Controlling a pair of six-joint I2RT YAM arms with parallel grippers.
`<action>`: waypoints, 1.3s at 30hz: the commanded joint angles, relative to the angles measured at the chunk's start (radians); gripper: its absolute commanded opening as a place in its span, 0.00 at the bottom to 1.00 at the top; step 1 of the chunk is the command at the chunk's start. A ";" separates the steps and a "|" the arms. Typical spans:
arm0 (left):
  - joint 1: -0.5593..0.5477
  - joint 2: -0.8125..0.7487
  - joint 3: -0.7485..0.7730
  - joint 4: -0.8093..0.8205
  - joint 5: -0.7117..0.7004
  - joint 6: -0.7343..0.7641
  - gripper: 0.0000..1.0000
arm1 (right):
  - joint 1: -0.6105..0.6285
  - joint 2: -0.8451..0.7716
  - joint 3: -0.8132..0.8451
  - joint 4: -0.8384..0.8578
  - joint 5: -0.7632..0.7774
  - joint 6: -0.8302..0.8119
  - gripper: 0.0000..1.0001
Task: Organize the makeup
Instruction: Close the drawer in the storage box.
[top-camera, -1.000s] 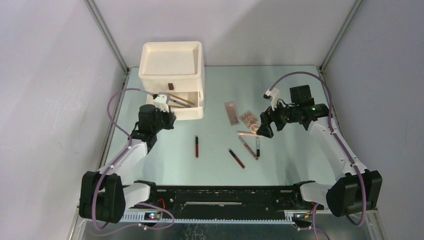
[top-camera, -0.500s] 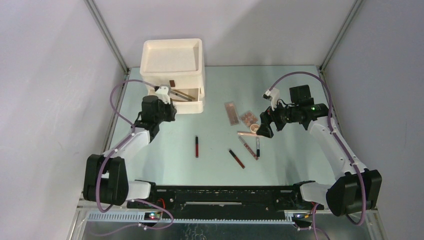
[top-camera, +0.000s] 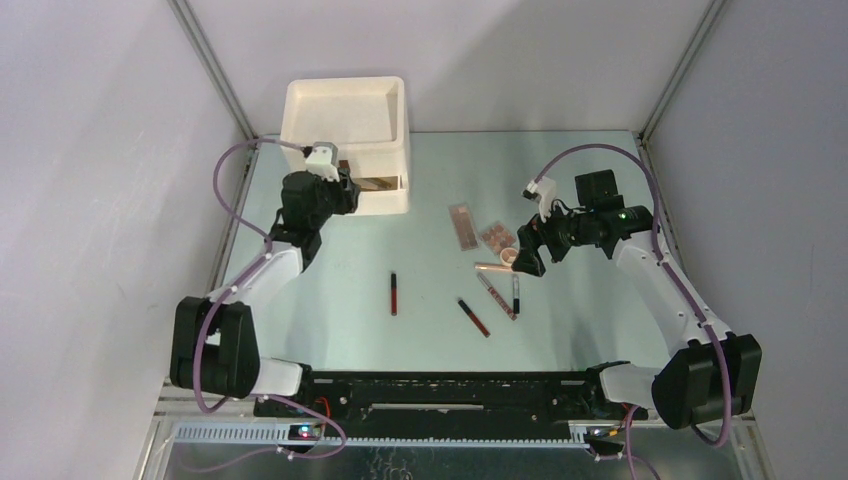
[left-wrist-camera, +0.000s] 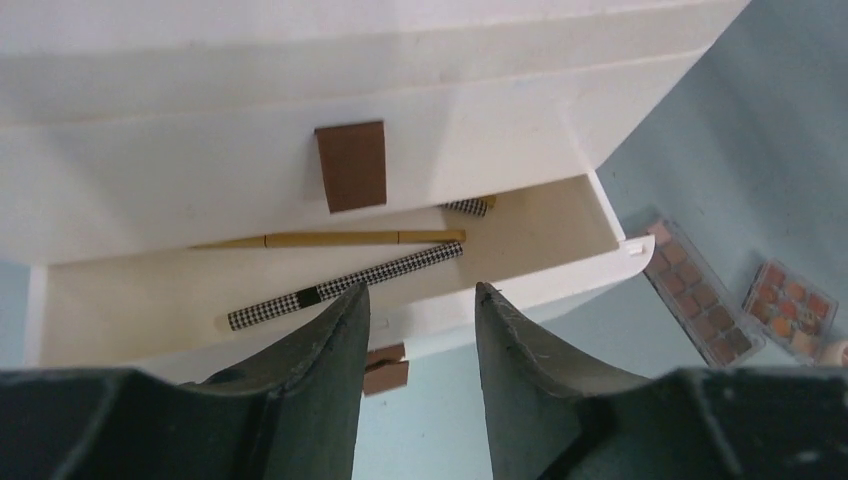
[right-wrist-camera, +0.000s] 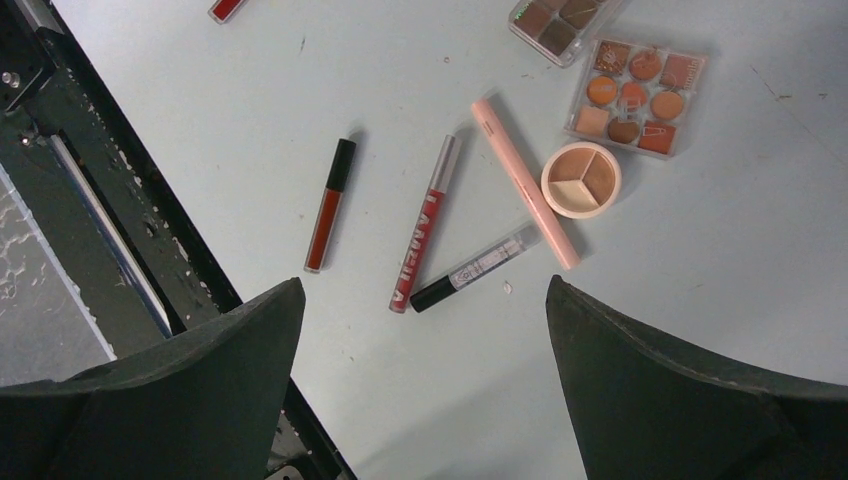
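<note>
The makeup lies scattered right of centre: a long palette (top-camera: 461, 226), a square palette (right-wrist-camera: 635, 95), a round compact (right-wrist-camera: 581, 180), a pink stick (right-wrist-camera: 525, 182) and slim tubes (right-wrist-camera: 422, 225), (right-wrist-camera: 328, 205), (right-wrist-camera: 470, 267). One more dark-red tube (top-camera: 394, 293) lies alone mid-table. My right gripper (right-wrist-camera: 425, 285) hovers open above the tubes, holding nothing. My left gripper (left-wrist-camera: 420, 300) is open at the front of the cream drawer box (top-camera: 345, 140), just off the low drawer's brown handle (left-wrist-camera: 385, 368). That drawer stands slightly out, with a gold pencil (left-wrist-camera: 330, 239) and a checked pencil (left-wrist-camera: 350, 285) inside.
The box stands at the back left, near the metal corner post (top-camera: 215, 80). The drawer above the open one is shut and has a brown handle (left-wrist-camera: 351, 165). The black rail (top-camera: 450, 385) with the arm bases runs along the near edge.
My left gripper has moved toward the box, pushing the drawer most of the way in, and its jaws have parted off the handle. The right arm has barely moved.
</note>
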 joint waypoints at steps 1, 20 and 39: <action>-0.012 0.040 0.077 0.060 -0.026 -0.016 0.49 | 0.006 -0.003 0.000 0.008 0.006 -0.018 1.00; -0.015 -0.199 -0.141 0.151 0.027 0.074 0.68 | 0.011 -0.003 -0.001 0.007 0.011 -0.021 1.00; -0.026 0.052 -0.173 0.265 -0.024 -0.082 0.70 | 0.008 0.003 -0.001 0.004 0.015 -0.023 1.00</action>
